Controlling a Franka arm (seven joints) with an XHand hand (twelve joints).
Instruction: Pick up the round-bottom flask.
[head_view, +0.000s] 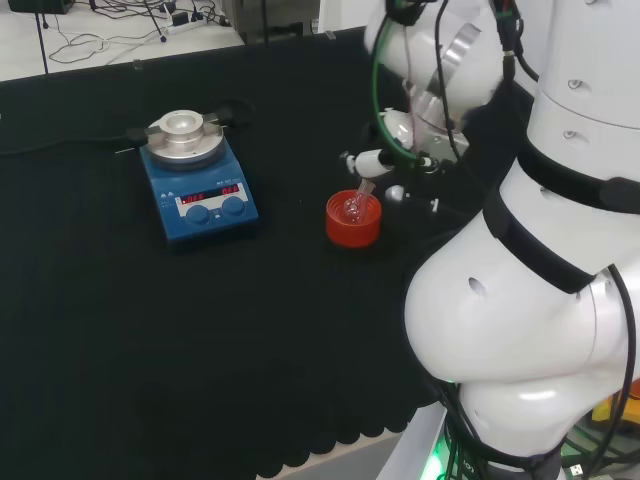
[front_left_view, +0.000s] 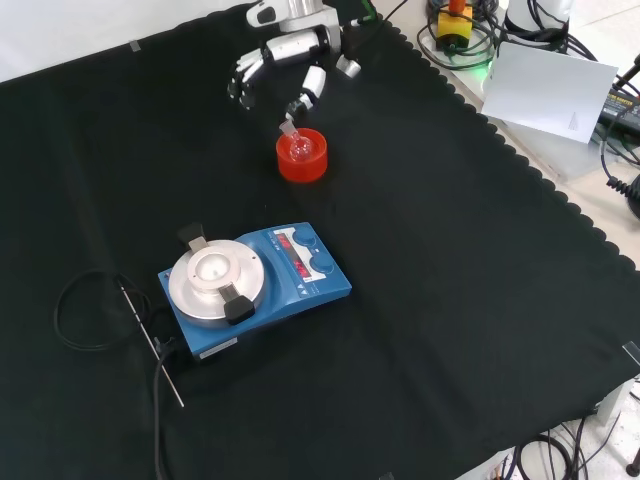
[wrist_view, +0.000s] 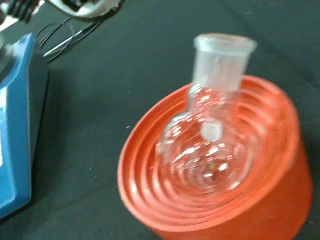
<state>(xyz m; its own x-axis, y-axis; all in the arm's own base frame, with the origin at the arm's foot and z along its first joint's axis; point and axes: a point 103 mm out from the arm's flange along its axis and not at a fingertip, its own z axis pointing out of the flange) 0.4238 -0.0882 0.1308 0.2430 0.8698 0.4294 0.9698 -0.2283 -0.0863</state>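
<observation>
A clear glass round-bottom flask (head_view: 355, 207) (front_left_view: 299, 148) (wrist_view: 207, 155) rests in a red ribbed ring stand (head_view: 353, 229) (front_left_view: 302, 165) (wrist_view: 260, 205), its short neck tilted towards the hand. A small white patch is marked on the bulb's glass. The black and white hand (head_view: 385, 160) (front_left_view: 292, 52) hovers just behind and above the stand in the front view, open, with its fingers (front_left_view: 308, 88) spread and pointing down. One fingertip is close to the flask's neck; I cannot tell if it touches. Nothing is held.
A blue magnetic stirrer (head_view: 198, 190) (front_left_view: 262, 290) (wrist_view: 15, 140) with a round metal top plate stands on the black cloth, left of the stand in the head view. Its cable and a thin rod (front_left_view: 150, 345) lie beside it. The arm's white links (head_view: 540, 260) rise at the head view's right.
</observation>
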